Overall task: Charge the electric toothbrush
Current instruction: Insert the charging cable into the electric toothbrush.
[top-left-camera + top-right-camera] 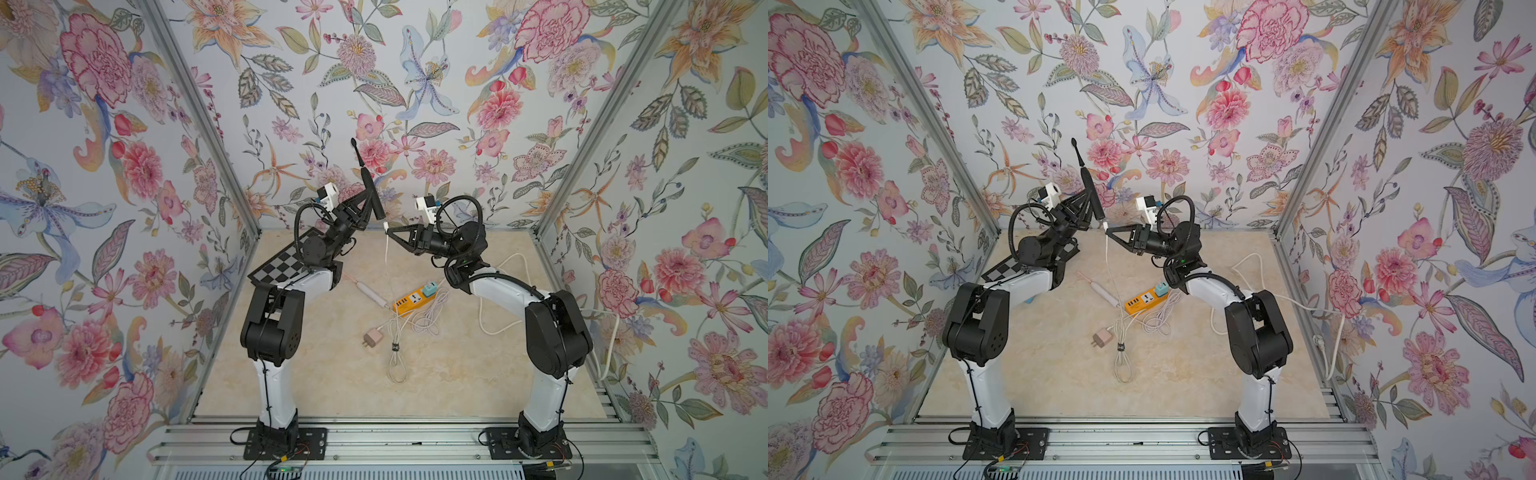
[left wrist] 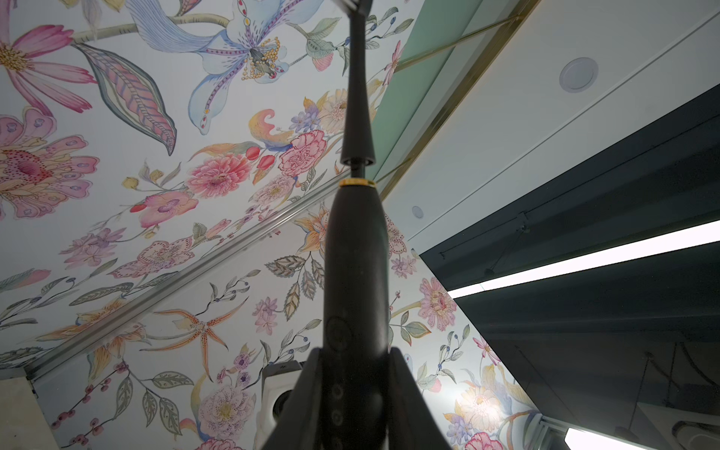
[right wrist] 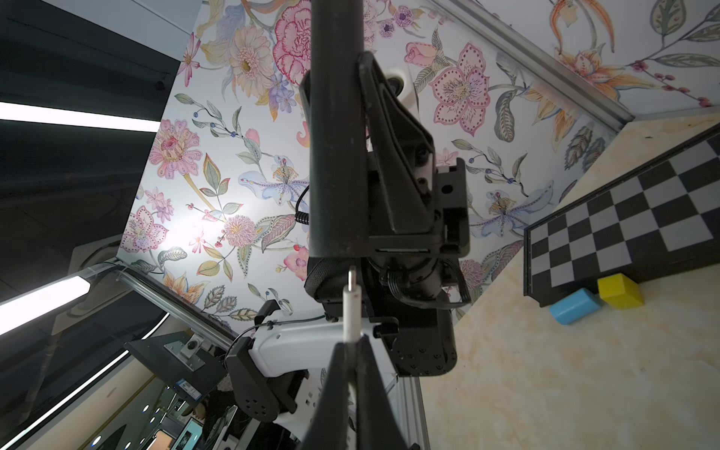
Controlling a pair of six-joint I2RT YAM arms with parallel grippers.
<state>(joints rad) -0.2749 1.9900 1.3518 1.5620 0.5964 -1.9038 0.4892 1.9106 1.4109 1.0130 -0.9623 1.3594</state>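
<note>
Toothbrush (image 1: 370, 189) aloft, cable plug (image 1: 387, 227) just below

No writing, brand or number is legible anywhere. The black plastic electric toothbrush handle (image 2: 354, 272) carries a round embossed mark (image 2: 338, 331), too blurred to read.

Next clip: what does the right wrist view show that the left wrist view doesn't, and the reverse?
Only the right wrist view: the white charging plug pinched in the right hand, its metal tip just short of the base of the toothbrush; also the checkerboard, blue block and yellow block. Only the left wrist view: the gold ring and brush neck. Both: the black toothbrush gripped by the left hand.
</note>
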